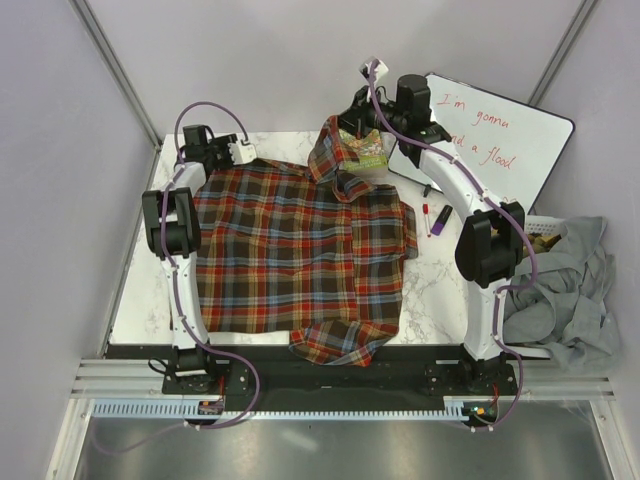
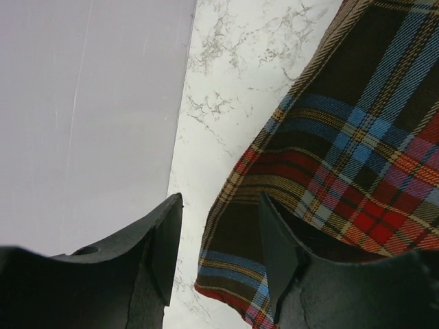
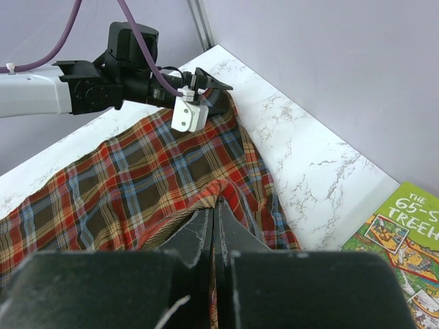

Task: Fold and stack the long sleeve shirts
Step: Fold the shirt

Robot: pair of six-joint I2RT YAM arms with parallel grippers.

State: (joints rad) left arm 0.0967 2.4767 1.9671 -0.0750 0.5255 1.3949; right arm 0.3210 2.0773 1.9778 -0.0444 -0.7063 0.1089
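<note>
A plaid flannel shirt [image 1: 290,250] in red-orange, dark brown and blue checks lies spread over most of the white marble table [image 1: 440,290], its hem toward the table's left side and one corner of cloth bunched at the near edge. The right gripper [image 3: 216,205] has its fingers pressed together on a ridge of the shirt's cloth near the far right corner, and the overhead view shows that part lifted off the table in a peak. Just beside this raised cloth a picture book [image 3: 394,240] lies flat on the marble. The left gripper [image 2: 219,205] sits low at the shirt's far left corner with its jaws apart; the plaid edge runs through the gap below them, and one finger [image 2: 278,253] sits over the cloth while the other is over bare marble. It clamps nothing that can be seen. A whiteboard [image 1: 510,150] with red handwriting leans at the far right, and a heap of grey cloth [image 1: 570,290] lies off the table's right side
</note>
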